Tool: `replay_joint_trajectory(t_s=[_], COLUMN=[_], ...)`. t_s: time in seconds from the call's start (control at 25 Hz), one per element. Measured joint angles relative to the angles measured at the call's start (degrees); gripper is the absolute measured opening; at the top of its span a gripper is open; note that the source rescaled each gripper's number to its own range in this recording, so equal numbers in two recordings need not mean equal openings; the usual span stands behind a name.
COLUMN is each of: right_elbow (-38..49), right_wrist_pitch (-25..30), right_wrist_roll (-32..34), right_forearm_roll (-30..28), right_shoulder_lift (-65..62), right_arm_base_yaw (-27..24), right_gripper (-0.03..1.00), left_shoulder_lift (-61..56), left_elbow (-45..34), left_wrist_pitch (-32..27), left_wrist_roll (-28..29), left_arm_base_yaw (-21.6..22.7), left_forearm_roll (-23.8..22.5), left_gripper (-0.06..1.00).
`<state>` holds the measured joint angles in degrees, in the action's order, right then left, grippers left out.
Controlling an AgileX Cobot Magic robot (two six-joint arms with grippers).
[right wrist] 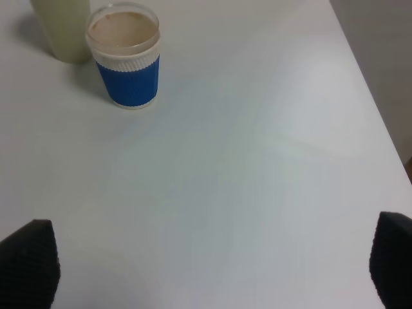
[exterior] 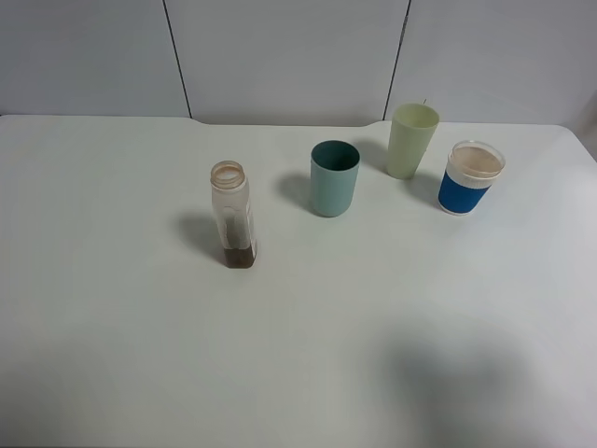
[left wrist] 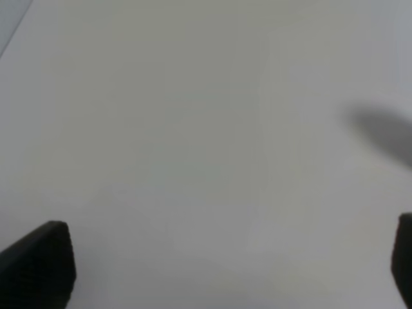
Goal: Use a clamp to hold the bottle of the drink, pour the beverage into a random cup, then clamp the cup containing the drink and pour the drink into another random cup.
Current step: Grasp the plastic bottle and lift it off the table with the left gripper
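Risk: bottle point(exterior: 233, 213) was tall, narrow, nearly empty (little beverage point(exterior: 240, 256) at the base), so 1 finger clipping it would likely tip it. It stood upright left of centre, left of the teal cup point(exterior: 334, 177), not in the left wrist view. Left gripper point(left wrist: 222, 264) gaped wide, empty, over bare table point(left wrist: 193, 129). Right gripper point(right wrist: 209, 264) also wide, empty; blue-banded cup point(right wrist: 123, 58) well beyond it, far right.

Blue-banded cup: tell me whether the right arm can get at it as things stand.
Probably yes. The right gripper is open, with only bare table between it and the blue-banded cup. The pale yellow-green cup stands close beside it, so one side is tight.
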<state>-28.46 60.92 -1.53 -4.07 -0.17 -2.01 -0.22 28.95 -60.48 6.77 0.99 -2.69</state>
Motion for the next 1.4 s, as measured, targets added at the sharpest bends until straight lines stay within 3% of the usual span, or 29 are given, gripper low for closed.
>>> replay_joint_trajectory(t_s=[0.88,1.4], right_elbow=[0.0,0.0], right_wrist_pitch=[0.0,0.0], right_wrist_roll=[0.0,0.0], right_forearm_roll=[0.0,0.0], right_shoulder_lift=[0.0,0.0], right_arm_base_yaw=[0.0,0.0], right_gripper=[0.88,0.88], left_shoulder_lift=[0.0,21.94], left_elbow=[0.0,6.55], left_wrist_pitch=[0.4,14.16], left_wrist_roll=[-0.17,-4.1], left_arm_base_yaw=[0.0,0.0], left_forearm_roll=[0.05,2.69], left_gripper=[1.0,1.0])
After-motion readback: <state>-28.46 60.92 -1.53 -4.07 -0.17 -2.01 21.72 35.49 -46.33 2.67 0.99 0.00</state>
